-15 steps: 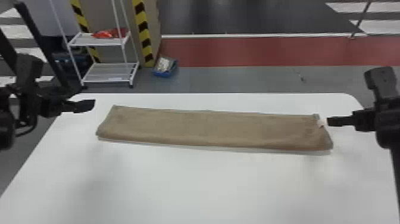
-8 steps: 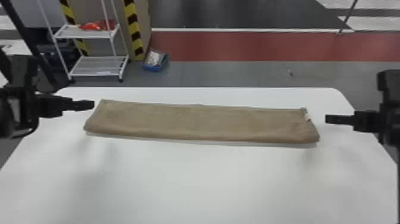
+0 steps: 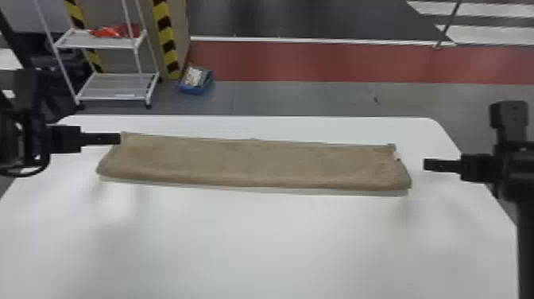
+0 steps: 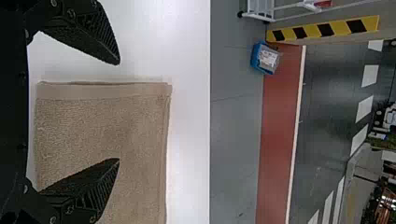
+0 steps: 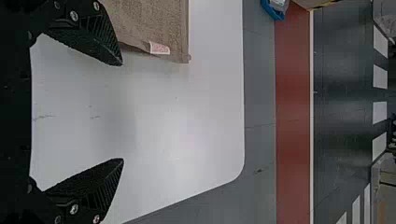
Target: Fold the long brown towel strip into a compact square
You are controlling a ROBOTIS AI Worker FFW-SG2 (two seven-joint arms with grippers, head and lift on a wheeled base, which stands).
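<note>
The long brown towel strip [image 3: 254,164] lies flat across the white table, its long side running left to right. My left gripper [image 3: 119,138] is over the strip's left end, at its far corner. In the left wrist view that gripper [image 4: 119,111] stands open above the towel's end [image 4: 102,121], holding nothing. Off the right end of the strip is my right gripper [image 3: 425,164], a short gap away from the cloth. The right wrist view has the gripper [image 5: 123,112] open over bare table, with the towel's tagged corner [image 5: 161,28] beside one finger.
The white table [image 3: 254,246] extends in front of the towel, and its far edge runs just behind it. Beyond on the floor stand a white wire shelf [image 3: 115,85] with red items and a blue bin [image 3: 196,80] near a striped post.
The head view has shifted slightly. My left gripper has moved right, from beside the towel to over its left end. The right gripper keeps close to the other end. The towel lies as before.
</note>
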